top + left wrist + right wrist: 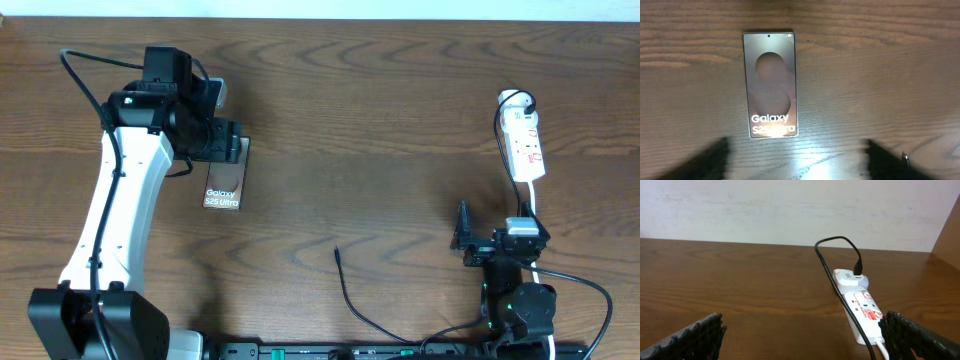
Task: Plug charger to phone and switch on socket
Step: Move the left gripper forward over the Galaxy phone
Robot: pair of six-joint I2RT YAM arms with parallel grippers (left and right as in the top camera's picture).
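The phone (222, 186) lies flat on the wooden table with white "Galaxy S25 Ultra" lettering; it also shows in the left wrist view (771, 85). My left gripper (226, 146) hovers over the phone's far end, open and empty (795, 165). The charger's plug tip (337, 252) lies loose on the table at the centre front, and it shows at the edge of the left wrist view (905, 158). The white socket (525, 145) lies at the far right, with a black cable plugged into its far end (858, 271). My right gripper (490, 243) is open and empty (805, 340), just short of the socket (863, 309).
The charger's thin black cable (365, 315) runs from the tip down to the front edge. The socket's white cord (538, 215) passes by my right arm. A pale wall (790, 210) stands behind the table.
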